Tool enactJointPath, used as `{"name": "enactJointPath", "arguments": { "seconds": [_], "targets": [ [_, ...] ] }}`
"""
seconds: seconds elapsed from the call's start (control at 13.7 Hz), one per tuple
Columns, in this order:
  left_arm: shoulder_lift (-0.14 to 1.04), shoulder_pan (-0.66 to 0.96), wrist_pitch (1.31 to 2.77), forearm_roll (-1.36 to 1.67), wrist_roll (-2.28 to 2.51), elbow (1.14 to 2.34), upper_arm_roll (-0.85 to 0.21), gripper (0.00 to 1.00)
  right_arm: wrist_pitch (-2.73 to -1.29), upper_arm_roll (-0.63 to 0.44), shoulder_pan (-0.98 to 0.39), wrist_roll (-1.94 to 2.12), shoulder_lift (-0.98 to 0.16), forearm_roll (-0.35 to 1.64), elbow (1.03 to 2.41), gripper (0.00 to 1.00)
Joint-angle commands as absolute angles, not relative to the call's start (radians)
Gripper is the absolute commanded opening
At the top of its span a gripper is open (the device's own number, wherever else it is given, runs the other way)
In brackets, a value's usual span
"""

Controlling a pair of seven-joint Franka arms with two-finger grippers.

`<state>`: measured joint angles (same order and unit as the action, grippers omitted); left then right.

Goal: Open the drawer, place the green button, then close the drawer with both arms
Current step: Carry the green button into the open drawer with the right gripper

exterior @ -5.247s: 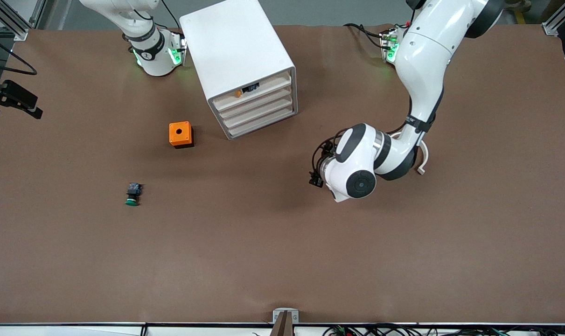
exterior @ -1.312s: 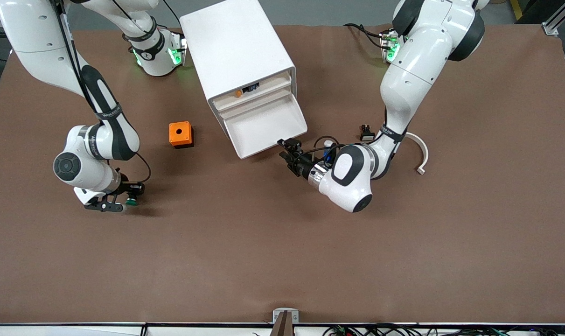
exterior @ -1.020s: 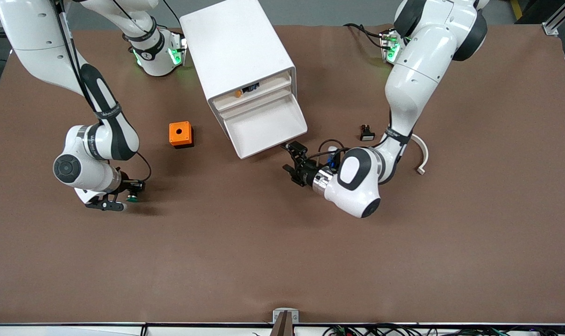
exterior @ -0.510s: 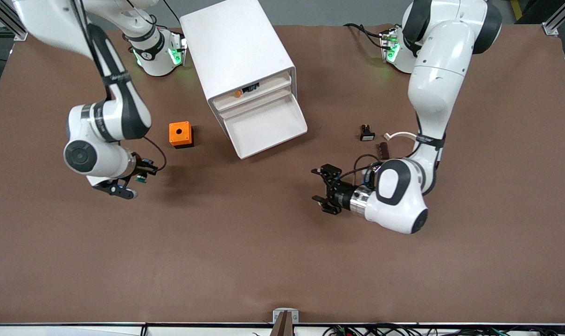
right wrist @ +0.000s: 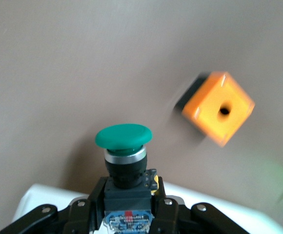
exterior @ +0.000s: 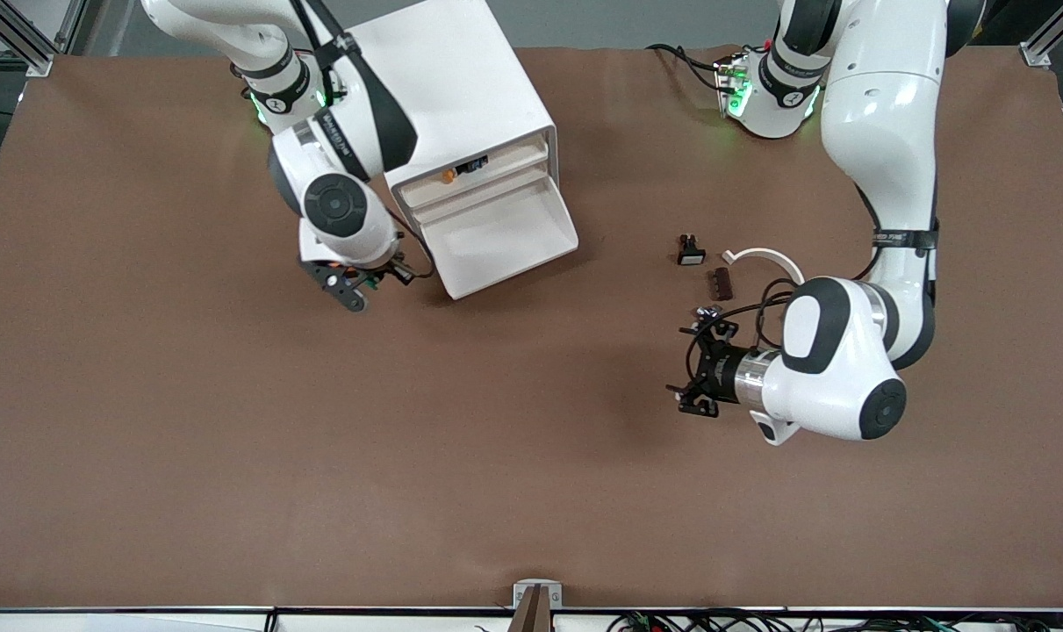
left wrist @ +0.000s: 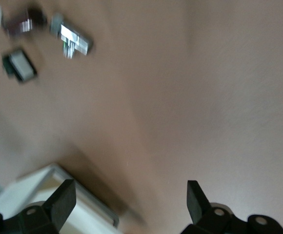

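Note:
The white cabinet (exterior: 443, 79) stands near the robots' bases. Its second drawer (exterior: 496, 237) is pulled out and its white floor is bare. My right gripper (exterior: 360, 285) hangs over the table just beside the drawer's front corner, toward the right arm's end. It is shut on the button (right wrist: 124, 146), gripping the black body with the green cap pointing away from the fingers. My left gripper (exterior: 698, 379) hovers over bare table toward the left arm's end, well away from the drawer. Its fingers (left wrist: 63, 200) are spread wide and hold nothing.
The orange cube (right wrist: 218, 108) with a hole lies on the table under my right wrist, hidden in the front view. A small black-and-white switch part (exterior: 690, 252), a dark brown strip (exterior: 721, 283) and a white curved piece (exterior: 768, 256) lie beside my left arm. The cabinet's top slot (exterior: 461, 169) shows orange and black bits.
My right gripper has lifted the button off the table and carried it up beside the open drawer. My left gripper has drawn away from the drawer front toward the left arm's end, staying open.

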<state>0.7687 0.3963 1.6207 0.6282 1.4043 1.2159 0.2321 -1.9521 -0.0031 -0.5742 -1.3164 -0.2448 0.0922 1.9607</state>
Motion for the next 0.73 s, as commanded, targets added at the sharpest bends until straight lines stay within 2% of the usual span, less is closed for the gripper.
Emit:
{"name": "enactJointPath", "arguments": {
  "seconds": [0.0,0.29,0.66],
  "targets": [
    [0.727,0.4,1.625,0.591,1.222,1.236,0.293,1.0,-1.942,-0.015,-0.613,-1.442,-0.285,0.158,1.882,0.18],
    [0.695,0.413,1.626,0.393,0.848,1.239,0.324,1.0,-1.953,-0.015,-0.684,-1.621,-0.366,0.181,1.79,0.18],
    [0.661,0.41,1.672,0.307,0.553,1.246,0.324,1.0,-2.058,-0.015,-0.776,-1.773,-0.413,0.221,1.781,0.18]
  ]
}}
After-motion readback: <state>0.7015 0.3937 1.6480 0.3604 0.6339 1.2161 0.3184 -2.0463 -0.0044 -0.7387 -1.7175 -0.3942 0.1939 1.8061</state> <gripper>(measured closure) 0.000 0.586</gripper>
